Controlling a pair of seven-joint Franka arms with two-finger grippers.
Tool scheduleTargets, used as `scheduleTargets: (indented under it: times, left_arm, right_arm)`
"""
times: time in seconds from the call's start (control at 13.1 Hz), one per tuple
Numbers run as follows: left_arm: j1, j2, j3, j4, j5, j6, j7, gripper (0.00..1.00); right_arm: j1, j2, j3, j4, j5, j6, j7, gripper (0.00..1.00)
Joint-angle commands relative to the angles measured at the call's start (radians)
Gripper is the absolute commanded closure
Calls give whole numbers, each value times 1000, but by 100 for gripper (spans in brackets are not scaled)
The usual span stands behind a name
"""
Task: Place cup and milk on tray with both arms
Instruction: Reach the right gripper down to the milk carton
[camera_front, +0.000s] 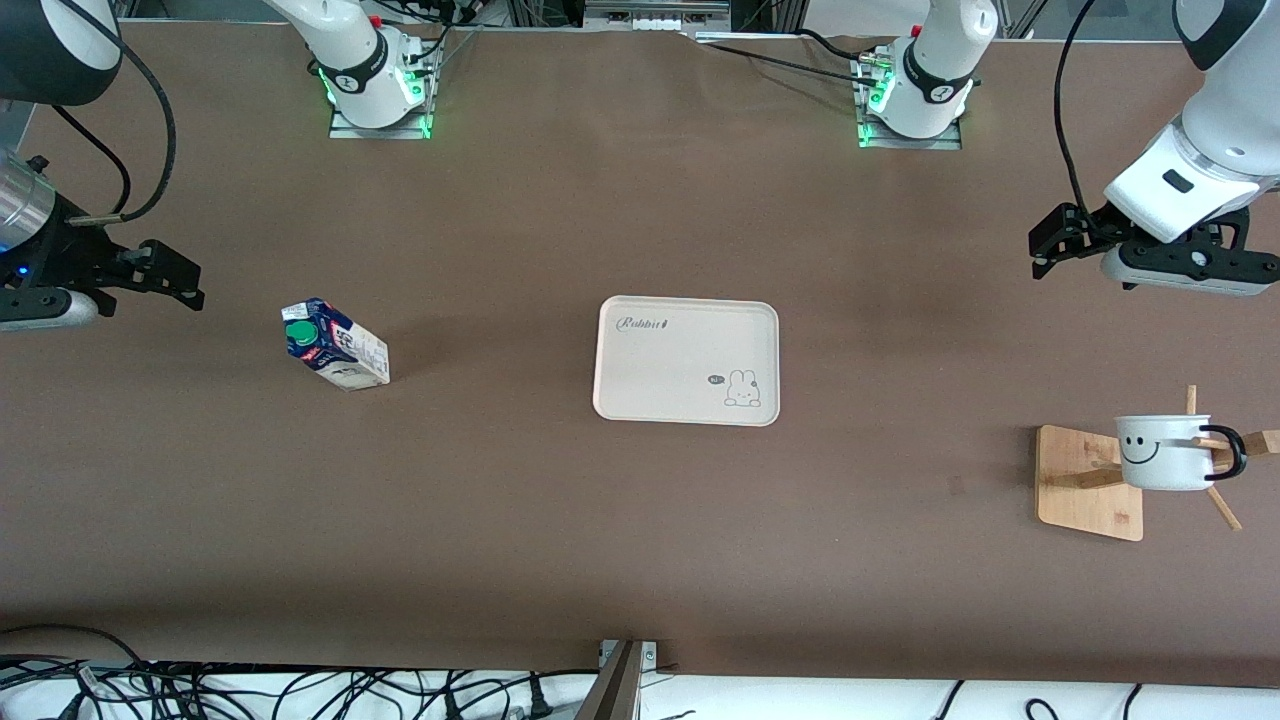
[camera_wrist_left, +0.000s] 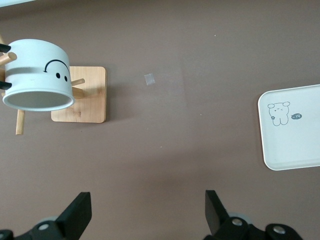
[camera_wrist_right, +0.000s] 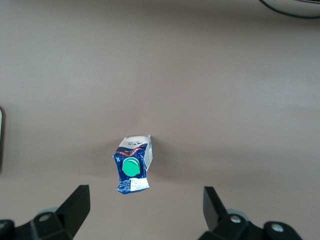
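Near to far: cup (camera_front: 1163, 452) hangs on a peg of the wooden rack (camera_front: 1090, 483) at the left arm's end, mouth tipped sideways, handle twd table edge. Tray (camera_front: 686, 360) lies mid-table, bare. Milk (camera_front: 335, 344) stands upright twd the right arm's end, approx level w/ tray, green cap up. Left gripper (camera_front: 1060, 243) hovers over bare table, jaws spread, nothing held; cup lies nearer the front camera than the spot below it. Right gripper (camera_front: 165, 271): jaws spread, empty, well off the milk; right arm is the closer one for it.

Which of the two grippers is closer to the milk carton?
The right. The right gripper hangs open at the milk carton's end; the left gripper, open too, is at the table's other end.
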Motion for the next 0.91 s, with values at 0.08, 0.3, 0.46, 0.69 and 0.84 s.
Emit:
scheduleTargets:
  times: [0.08,0.3,0.46,0.69,0.84]
  left_arm:
    - [3,18,3,33,-23,-16,26,0]
    - [3,18,3,34,-23,-16,26,0]
    - [3,18,3,34,-23,-16,27,0]
    - [3,18,3,34,-22,-16,27,0]
    - [3,18,3,34,-23,-16,27,0]
  right_arm:
    - [-1,12,3,27,16,-23,10,0]
    - [-1,12,5,27,19,-15,10,0]
    - [-4,14,5,28,22,-7,0,0]
    - [1,70,5,28,33,26,-5,0]
    - [8,176,6,30,42,25,-13,0]
